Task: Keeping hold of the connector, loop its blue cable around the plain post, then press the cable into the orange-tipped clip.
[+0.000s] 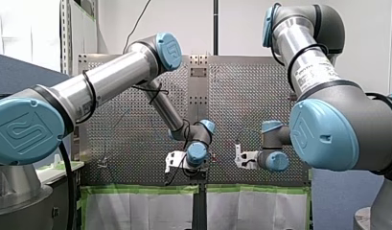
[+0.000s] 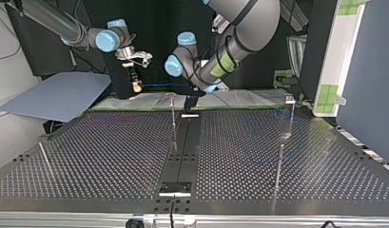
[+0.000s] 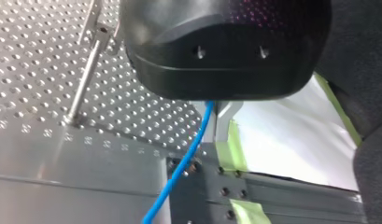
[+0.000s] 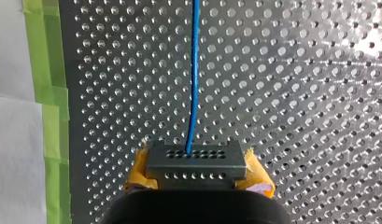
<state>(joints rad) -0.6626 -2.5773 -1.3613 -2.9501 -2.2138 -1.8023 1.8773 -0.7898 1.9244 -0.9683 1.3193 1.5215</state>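
**Cable held up between two hands at the bench's far edge**

My right hand (image 2: pixel 136 84) was closed on the connector (image 4: pixel 196 164). Its yellow pads (image 4: pixel 138 173) clamped the block's two sides, so the blue cable (image 4: pixel 194 79) left the front face straight ahead, free to be steered. In the top view the cable ran level from there to my left hand (image 2: pixel 190 100). It passed under that hand's black body in the left wrist view, but I could not tell whether the hand gripped it or only guided it. Carried this way the cable hung clear of the bench (image 2: pixel 111 156), probably so it could be swung round a post rather than dragged.

Both hands were over the bench's far edge, by the green tape (image 4: pixel 48 93). A thin post (image 2: pixel 173 121) stood near my left hand, and that looked the tightest spot. A second post (image 2: pixel 291 114) with a small fitting on top stood well apart at the top view's right. No orange tip could be made out, so I could not tell which post was the clip. The cable wrapped around neither post. Open perforated surface lay between them for the sweep.
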